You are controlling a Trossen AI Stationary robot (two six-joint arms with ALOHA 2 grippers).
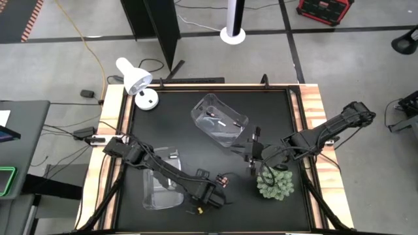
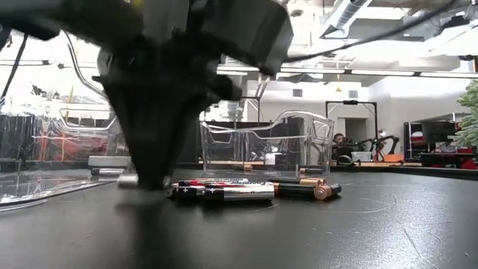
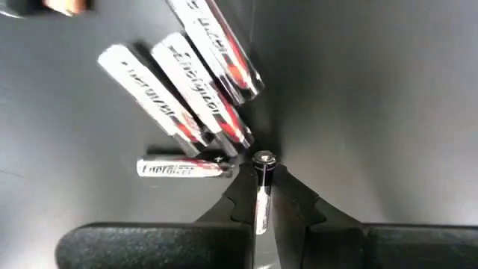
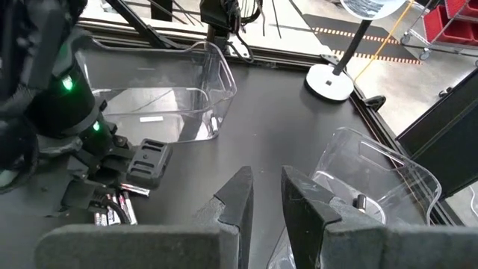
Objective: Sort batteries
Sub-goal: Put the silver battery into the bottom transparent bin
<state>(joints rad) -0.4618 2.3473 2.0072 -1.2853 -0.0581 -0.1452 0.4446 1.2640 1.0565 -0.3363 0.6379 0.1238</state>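
Several batteries lie side by side on the black table: silvery ones (image 3: 179, 97) and dark ones with copper ends (image 2: 306, 190), also seen from above (image 1: 223, 180). My left gripper (image 3: 261, 175) points straight down next to this cluster (image 1: 210, 194) and is shut on one silvery battery (image 3: 261, 196). My right gripper (image 4: 267, 190) hangs open above the table's right half (image 1: 250, 156), with nothing between its fingers. My left gripper pinches one silvery battery by its sides (image 3: 261, 209) between its two fingers, from above. The battery lies roughly level across the fingertips. Whether it touches the table, I cannot tell.
A clear plastic bin (image 1: 162, 183) stands left of the battery cluster and a second one (image 1: 220, 121) at the table's middle, far side, with a few small pieces in it. A green spiky plant (image 1: 275, 185) sits at the near right, a white lamp (image 1: 138, 81) at the far left corner.
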